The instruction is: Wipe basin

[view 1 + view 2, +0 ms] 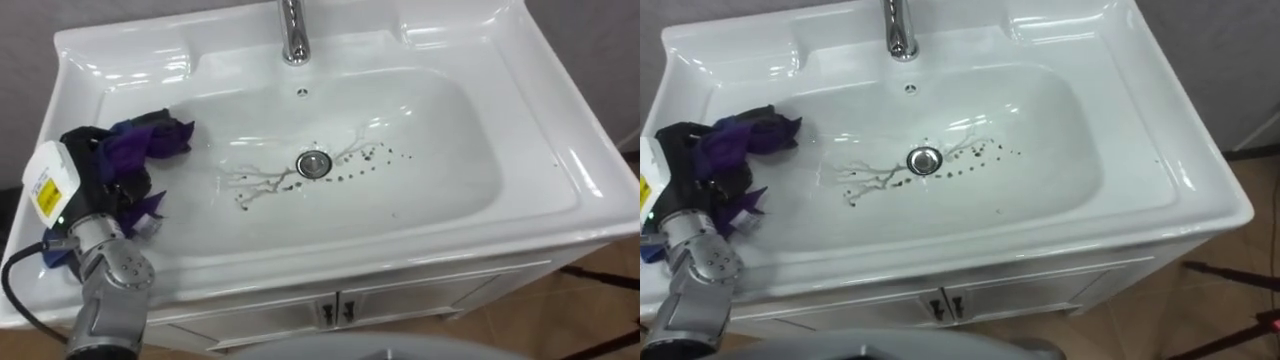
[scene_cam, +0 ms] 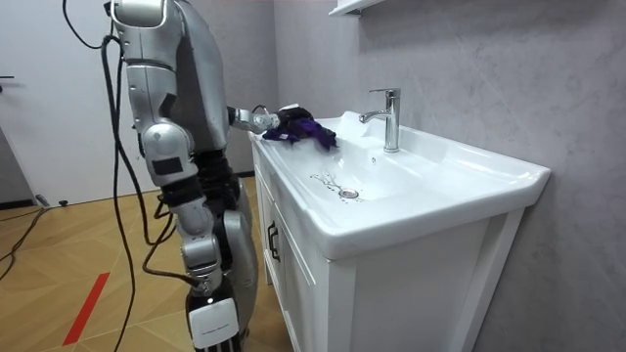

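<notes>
Robot: is seen in the room view standing on a wooden floor (image 2: 59, 244) at the front of the cabinet (image 1: 420, 295), facing the basin (image 1: 530, 190), with the left arm reached out over it.
Left hand (image 1: 95, 155): is held over the basin's left side, at the inner slope just below the rim; its dark fingers are closed on the cloth (image 1: 155, 138).
Cloth: purple and bunched, it is wrapped about the left hand, with folds spilling toward the bowl's middle and a loose end hanging down by the wrist. It lies well left of the drain (image 1: 313, 163).
Right hand (image 2: 176, 191): is seen low by the hip in the room view; whether it is open or closed cannot be told.
Basin: white and glossy, with a rectangular bowl set in a wide rim.
Dirt: thin dark streaks (image 1: 255, 183) are spread left of the drain, and dark specks (image 1: 370, 155) are scattered to its right; both lie on the bowl's floor, apart from the cloth.
Faucet (image 1: 292, 35): chrome, upright at the back rim, above a small overflow hole (image 1: 302, 92).
Cabinet: white, under the basin; two small dark handles (image 1: 337, 312) are set side by side at the middle of its doors.
</notes>
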